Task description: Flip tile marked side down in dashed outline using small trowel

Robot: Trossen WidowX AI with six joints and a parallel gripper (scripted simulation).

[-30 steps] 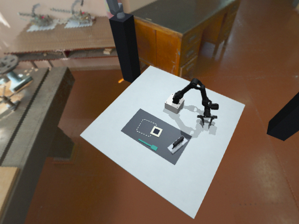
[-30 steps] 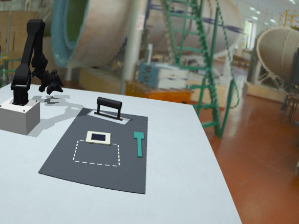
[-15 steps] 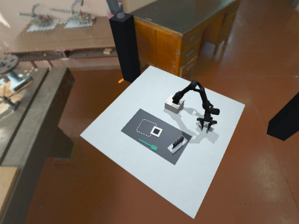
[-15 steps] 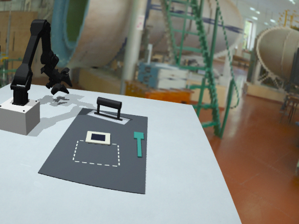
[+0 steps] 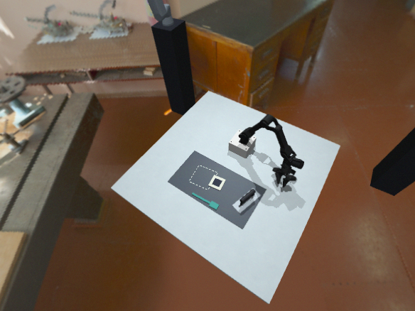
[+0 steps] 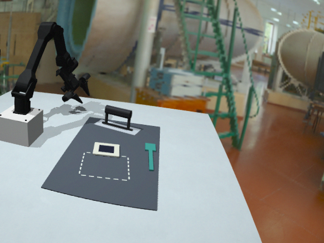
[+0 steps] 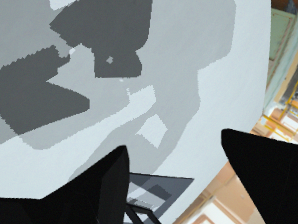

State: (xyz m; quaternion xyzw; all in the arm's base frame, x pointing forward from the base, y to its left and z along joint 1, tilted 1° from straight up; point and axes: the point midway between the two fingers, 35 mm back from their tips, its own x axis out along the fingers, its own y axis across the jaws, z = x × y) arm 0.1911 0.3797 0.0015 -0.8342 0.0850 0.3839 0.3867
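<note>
Above the desk, beyond the mat, the tool hangs partly open and empty. Nothing is done: the trowel lies untouched on the mat, and the tile sits marked side up, straddling the dashed outline.

The pale desk carries 2 things directly: a dark grey mat and the arm's white base block, apart.

Tile and trowel on mat
</note>
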